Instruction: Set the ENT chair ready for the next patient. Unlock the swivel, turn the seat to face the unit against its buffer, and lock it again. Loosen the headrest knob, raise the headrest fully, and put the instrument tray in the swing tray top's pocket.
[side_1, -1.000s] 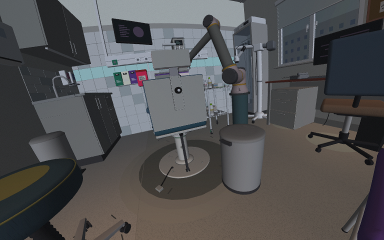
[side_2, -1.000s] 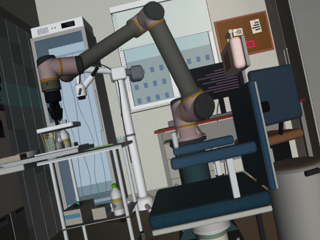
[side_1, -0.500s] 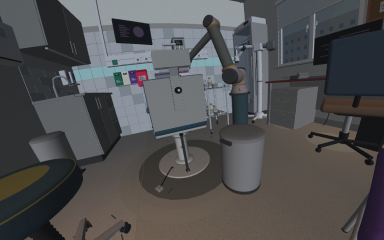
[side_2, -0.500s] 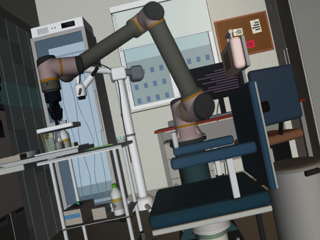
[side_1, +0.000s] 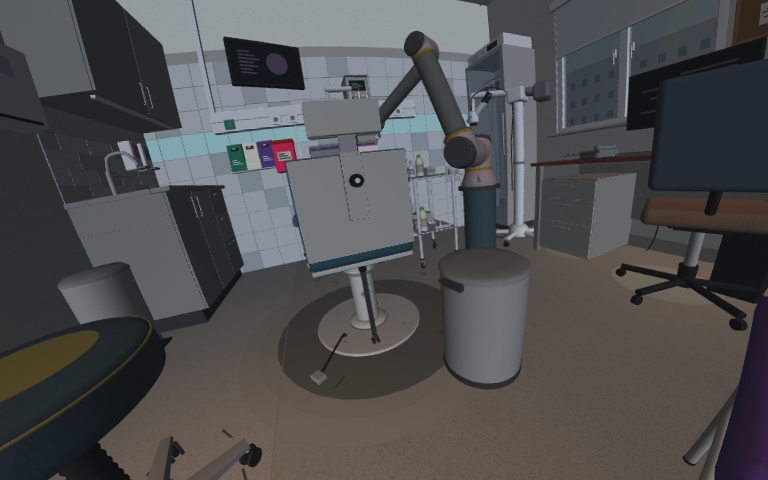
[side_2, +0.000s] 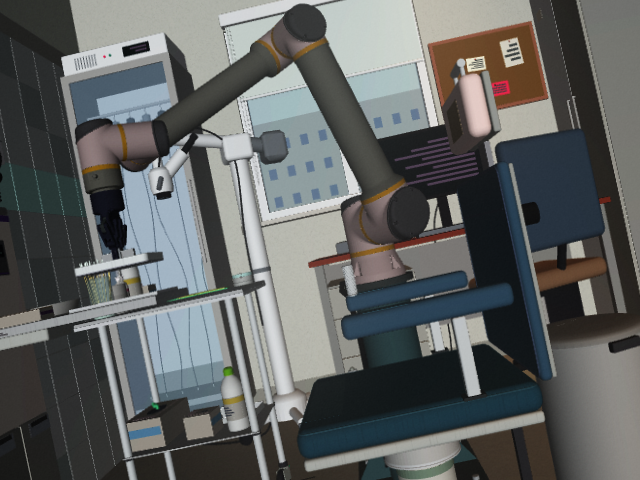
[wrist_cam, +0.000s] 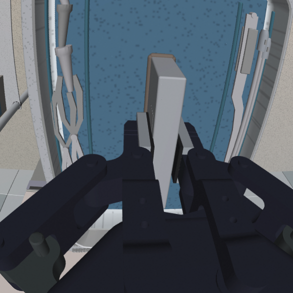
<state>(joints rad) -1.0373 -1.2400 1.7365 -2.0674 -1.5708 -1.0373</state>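
Note:
The instrument tray (side_2: 119, 262) hangs from my gripper (side_2: 115, 247), a little above the trolley top (side_2: 155, 302) left of the chair. My fingers (wrist_cam: 164, 142) are clamped on the tray's upright grey handle (wrist_cam: 166, 109). The tray (wrist_cam: 153, 54) has a blue speckled floor, with several metal instruments along its left and right sides. The ENT chair (side_1: 354, 209) shows its grey back to the side camera. Its blue seat (side_2: 418, 403) points toward the trolley. The headrest (side_1: 341, 118) stands raised above the backrest, and a black knob (side_1: 356, 180) sits on the backrest.
Behind the chair a tiled wall carries a dark screen (side_1: 263, 62). A glass-fronted cabinet (side_2: 134, 206) and a white lamp stand (side_2: 258, 258) stand behind the trolley. A grey bin (side_1: 484, 317) stands right of the chair base (side_1: 368, 322). An office chair (side_1: 696, 226) is at far right.

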